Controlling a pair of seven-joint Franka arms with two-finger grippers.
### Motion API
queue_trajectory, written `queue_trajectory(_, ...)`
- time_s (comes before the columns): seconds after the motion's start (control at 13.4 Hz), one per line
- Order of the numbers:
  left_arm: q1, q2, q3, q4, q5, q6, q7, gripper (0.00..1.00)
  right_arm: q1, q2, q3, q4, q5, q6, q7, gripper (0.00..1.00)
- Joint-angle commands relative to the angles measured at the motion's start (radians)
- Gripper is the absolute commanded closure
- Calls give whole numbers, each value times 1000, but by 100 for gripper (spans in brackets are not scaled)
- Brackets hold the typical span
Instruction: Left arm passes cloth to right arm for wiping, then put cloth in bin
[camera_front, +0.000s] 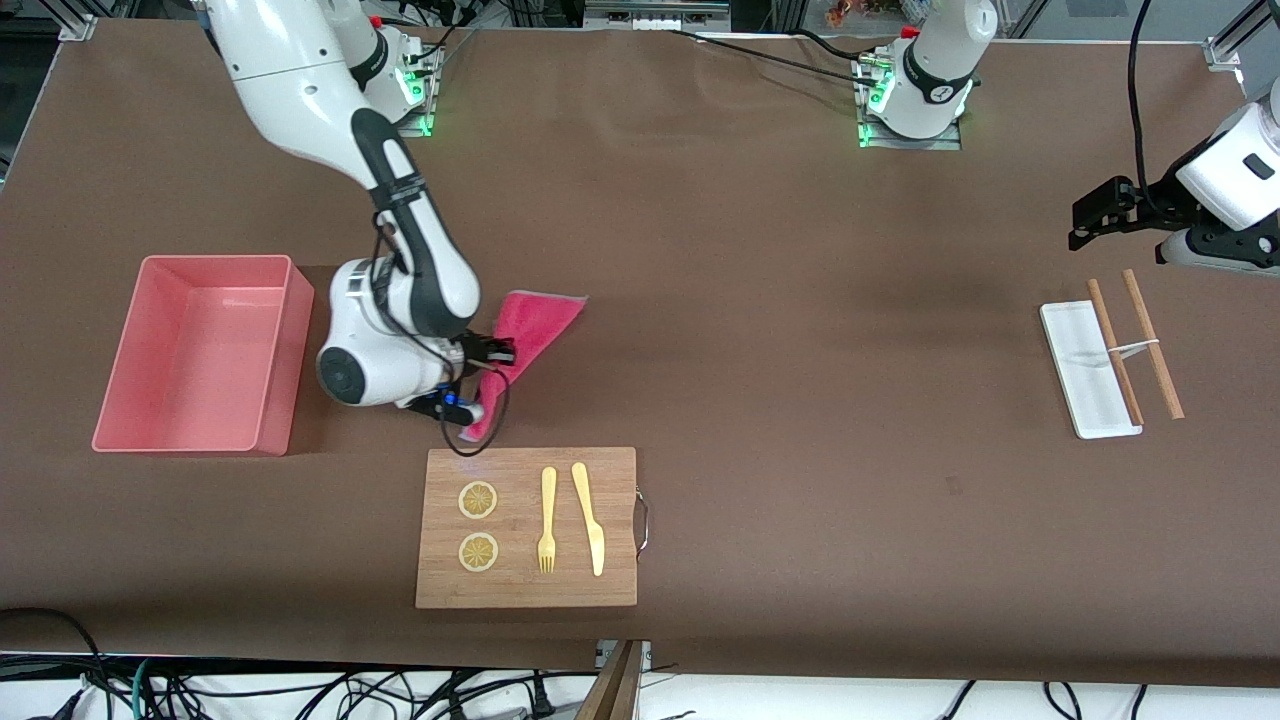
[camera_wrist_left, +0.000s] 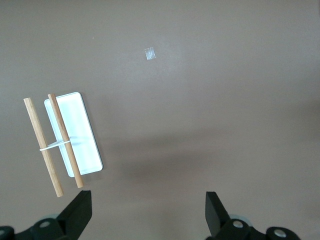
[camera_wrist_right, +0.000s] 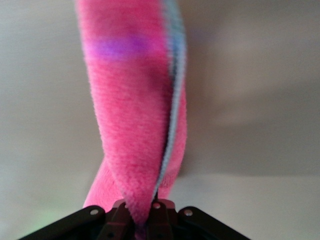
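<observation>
- Nearest the front camera: wooden chopping board (camera_front: 527, 528) flat on the brown table (camera_front: 800, 420), carrying two lemon slices (camera_front: 478, 526), a yellow fork (camera_front: 547, 519) and a yellow knife (camera_front: 589, 517); metal handle on the board's edge toward the left arm's end.
- Just farther from the camera than the board: right gripper (camera_front: 470, 392) low over the table, fingers clamped on one edge of the cloth (camera_front: 525, 343).
- Cloth crimson-pink, folded and pinched, trailing up and away from the gripper toward the table's middle; free part looks to lie on the table, contact not certain.
- Right wrist view: cloth (camera_wrist_right: 135, 115) squeezed between the fingertips of the right gripper (camera_wrist_right: 142, 215), pink pile outward, grey-blue edge showing along the fold.
- Beside the right arm, at the right arm's end of the table: bin (camera_front: 205, 352), pale pink tub, upright, only bare floor visible inside; apart from the cloth.
- At the left arm's end: narrow white tray (camera_front: 1088, 368) with two wooden sticks (camera_front: 1135, 343) lying across its edge, joined by a thin white band.
- Left gripper (camera_front: 1100, 212) up in the air, over bare table next to the tray, waiting.
- Left wrist view: left gripper (camera_wrist_left: 149, 212) with fingers spread wide, nothing between them; tray (camera_wrist_left: 75, 134) and sticks (camera_wrist_left: 54, 145) below, small pale speck (camera_wrist_left: 149, 53) on the table.
</observation>
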Motion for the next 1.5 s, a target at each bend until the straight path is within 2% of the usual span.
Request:
queue_trajectory(0.0, 5, 11, -2, 28, 8, -30, 8, 0, -23, -8, -52, -40, -43, -21, -187, 100)
queue_trajectory(0.37, 4, 13, -5, 30, 11, -38, 3, 0, -97, -26, -143, -46, -164, -62, -422, 100)
queue_trajectory(0.75, 1, 11, -3, 33, 8, -41, 2, 0, -147, -98, -156, -34, -328, -119, -457, 100)
queue_trajectory(1.05, 4, 13, -2, 33, 8, -45, 2, 0, -156, -192, -160, 30, -395, -241, -443, 100)
queue_trajectory(1.42, 8, 15, -2, 31, 7, -48, 3, 0, -210, -382, -158, 40, -578, -311, -444, 100)
